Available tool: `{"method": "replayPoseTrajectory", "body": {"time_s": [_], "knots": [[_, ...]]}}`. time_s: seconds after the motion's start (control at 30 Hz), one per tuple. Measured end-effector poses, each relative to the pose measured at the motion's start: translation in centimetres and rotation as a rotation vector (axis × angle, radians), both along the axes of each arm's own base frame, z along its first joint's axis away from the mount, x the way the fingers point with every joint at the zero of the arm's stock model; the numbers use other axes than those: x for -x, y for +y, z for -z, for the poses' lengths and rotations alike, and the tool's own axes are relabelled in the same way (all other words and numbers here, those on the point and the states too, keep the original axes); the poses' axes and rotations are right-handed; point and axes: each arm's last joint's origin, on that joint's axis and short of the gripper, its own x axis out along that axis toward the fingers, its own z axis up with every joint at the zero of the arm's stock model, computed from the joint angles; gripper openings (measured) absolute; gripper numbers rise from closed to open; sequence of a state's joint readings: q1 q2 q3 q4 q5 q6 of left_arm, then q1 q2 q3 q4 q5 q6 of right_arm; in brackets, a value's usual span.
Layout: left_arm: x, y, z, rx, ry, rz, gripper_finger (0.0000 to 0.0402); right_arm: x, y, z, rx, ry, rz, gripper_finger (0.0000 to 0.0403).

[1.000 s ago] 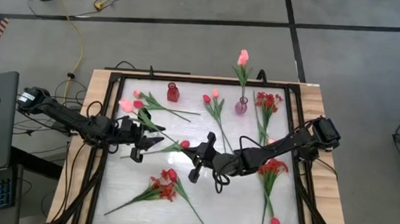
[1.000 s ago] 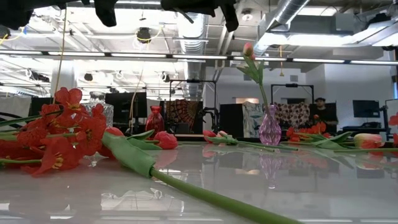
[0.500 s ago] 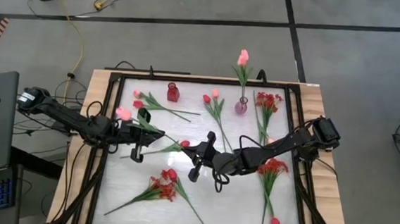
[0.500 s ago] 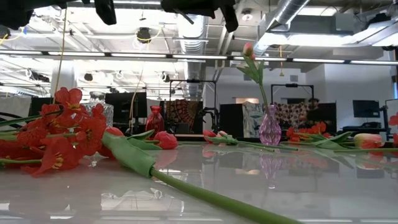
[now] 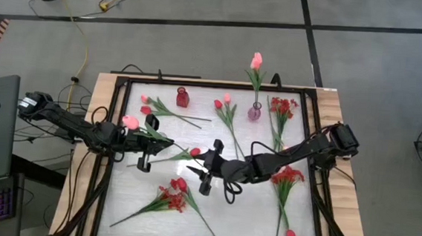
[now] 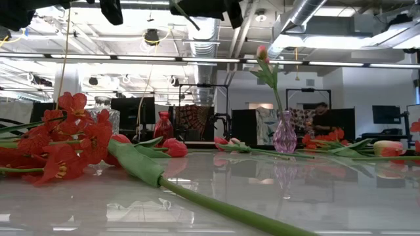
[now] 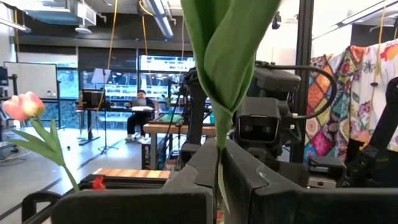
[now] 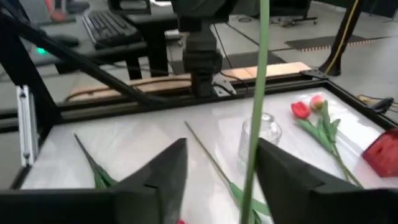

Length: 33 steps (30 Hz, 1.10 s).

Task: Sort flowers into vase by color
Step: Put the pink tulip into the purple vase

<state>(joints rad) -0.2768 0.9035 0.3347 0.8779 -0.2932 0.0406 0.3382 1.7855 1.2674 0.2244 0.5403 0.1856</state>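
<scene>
- Since a second ago, the left gripper (image 5: 143,160) has drawn its jaws together on the green stem of a pink tulip (image 5: 129,121), whose head has shifted a little toward the left arm; the right gripper (image 5: 209,170) has let its jaws part around the same stem and moved slightly toward the left side.
- Nearest in the low view lies a bushy red spray (image 6: 62,141) on the white bench (image 6: 315,196), with a thick green stem (image 6: 197,196) running across the front.
- From the left wrist, the stem and a broad leaf (image 7: 227,56) rise straight up out of the closed jaws.
- From the right wrist, that stem (image 8: 255,106) stands between the two spread fingers (image 8: 163,171), not pinched.
- Farther back stand a red vase (image 5: 182,97), a clear vase (image 8: 259,138) and a purple vase (image 5: 255,111) already holding two pink tulips (image 5: 257,60).
- Loose red and pink tulips (image 5: 223,104) and more red sprays (image 5: 282,107) lie scattered over the bench.
- Beyond it, a person (image 6: 321,118) shows in the room.
</scene>
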Motion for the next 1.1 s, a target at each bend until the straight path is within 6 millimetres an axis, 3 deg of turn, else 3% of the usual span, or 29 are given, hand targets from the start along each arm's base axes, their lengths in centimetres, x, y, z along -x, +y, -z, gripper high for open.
{"method": "replayPoseTrajectory", "body": {"time_s": [0.13,0.33,0.6,0.77,0.93,1.1], "knots": [[0.0,0.0,0.1,-0.002,0.012,-0.001,0.0000,0.1,-0.1,-0.6,0.022,0.064,-0.001,0.0265],[-0.2,0.0,0.3,0.011,0.059,-0.003,0.0000,1.7,-0.3,-2.6,0.004,0.129,0.006,0.0277],[-2.2,-0.9,-2.7,-0.040,0.357,0.003,0.0000,5.2,0.6,-4.7,-0.007,0.197,0.010,0.0276],[-3.1,-1.7,-4.2,-0.098,0.423,-0.009,0.0000,6.7,2.5,-4.6,0.065,0.214,0.055,0.0276],[-3.8,-2.0,-3.5,-0.143,0.482,-0.012,0.0000,7.7,3.8,-4.0,0.072,0.207,0.096,0.0276],[-4.7,-2.2,-2.5,-0.196,0.528,0.004,0.0000,7.9,3.6,-2.4,0.039,0.228,0.125,0.0276]]}}
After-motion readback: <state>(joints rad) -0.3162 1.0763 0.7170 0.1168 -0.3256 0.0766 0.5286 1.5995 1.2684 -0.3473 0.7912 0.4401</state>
